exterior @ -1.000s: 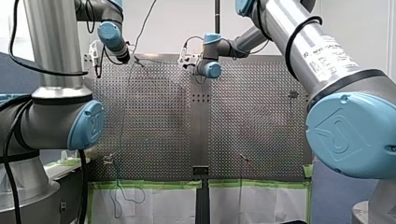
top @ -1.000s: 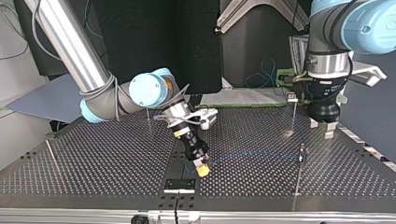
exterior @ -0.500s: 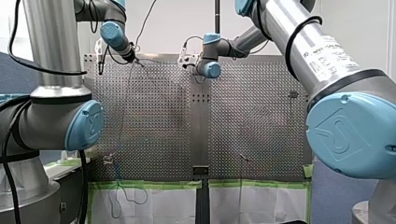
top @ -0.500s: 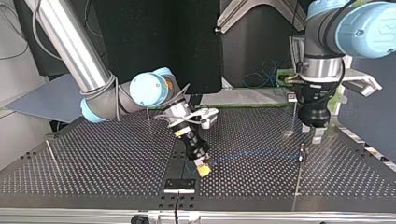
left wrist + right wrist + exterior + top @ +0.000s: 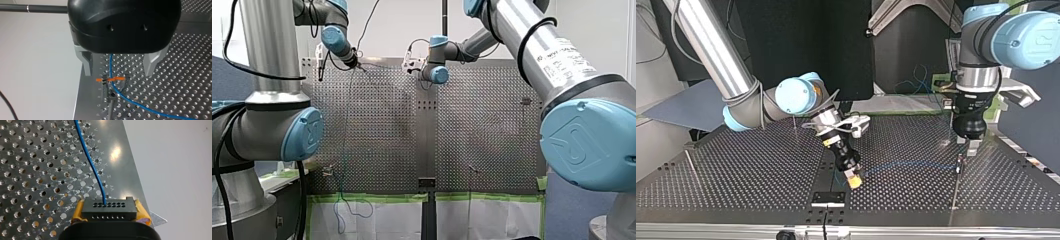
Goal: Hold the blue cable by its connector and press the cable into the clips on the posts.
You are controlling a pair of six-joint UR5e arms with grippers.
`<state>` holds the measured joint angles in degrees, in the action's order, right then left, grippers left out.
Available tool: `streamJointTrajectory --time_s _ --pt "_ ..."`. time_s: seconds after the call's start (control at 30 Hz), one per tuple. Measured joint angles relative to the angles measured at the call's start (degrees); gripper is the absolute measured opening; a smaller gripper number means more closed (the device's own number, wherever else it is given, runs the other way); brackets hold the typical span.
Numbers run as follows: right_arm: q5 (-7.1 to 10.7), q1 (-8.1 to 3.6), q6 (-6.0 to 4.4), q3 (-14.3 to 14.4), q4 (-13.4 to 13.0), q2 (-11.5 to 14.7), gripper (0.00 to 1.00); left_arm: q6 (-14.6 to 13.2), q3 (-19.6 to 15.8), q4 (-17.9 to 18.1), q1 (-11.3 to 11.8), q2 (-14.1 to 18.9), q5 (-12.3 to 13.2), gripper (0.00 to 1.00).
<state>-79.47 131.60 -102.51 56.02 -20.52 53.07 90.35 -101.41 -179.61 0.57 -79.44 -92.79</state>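
The thin blue cable (image 5: 88,161) ends in a black connector (image 5: 109,209). My right gripper (image 5: 110,213) is shut on that connector with its yellow pads. In the top view my right gripper (image 5: 852,181) is low over the table's middle. From it the cable (image 5: 906,165) runs to a post with a clip (image 5: 960,162) at that view's right. My left gripper (image 5: 118,67) hangs open just above this post. The cable passes between its metal fingers (image 5: 86,63) and lies in the orange-tabbed clip (image 5: 111,80). In the top view my left gripper (image 5: 967,146) stands right over the post.
A taller post (image 5: 950,120) stands behind my left gripper. Thin posts rise at the top view's left (image 5: 692,167) and middle (image 5: 794,122). A black plate (image 5: 828,198) lies near the close edge. In the front view slack cable (image 5: 343,150) hangs past the green-taped edge (image 5: 372,198).
My left arm has moved slightly leftward and nearer in the top view, staying near the clip post. The hanging cable loop has shifted. My right arm has stayed still.
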Motion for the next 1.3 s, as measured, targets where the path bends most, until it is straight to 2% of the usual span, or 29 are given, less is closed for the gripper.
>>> streamJointTrajectory --time_s 0.53,0.7,0.87,1.07,1.3 --pt "0.01 -0.14 -0.07 0.0 0.2 0.0 0.0 0.5 0.0 0.0 -0.1 -0.3 -1.1 1.0" --pt "0.04 -0.3 -0.03 0.0 0.4 0.0 0.0 -0.1 0.0 0.1 -0.1 -0.3 -1.0 1.0" --pt "0.09 -0.32 0.01 0.0 0.5 0.0 0.0 -1.7 0.2 0.4 -0.6 -0.4 1.1 1.0" --pt "0.03 -0.4 -0.02 0.0 0.4 0.0 0.0 -2.0 1.3 1.0 -1.5 -1.5 3.6 1.0" --pt "0.0 -0.42 -0.06 0.0 0.3 0.0 0.0 -1.3 2.9 1.7 -2.7 -4.1 4.2 1.0"
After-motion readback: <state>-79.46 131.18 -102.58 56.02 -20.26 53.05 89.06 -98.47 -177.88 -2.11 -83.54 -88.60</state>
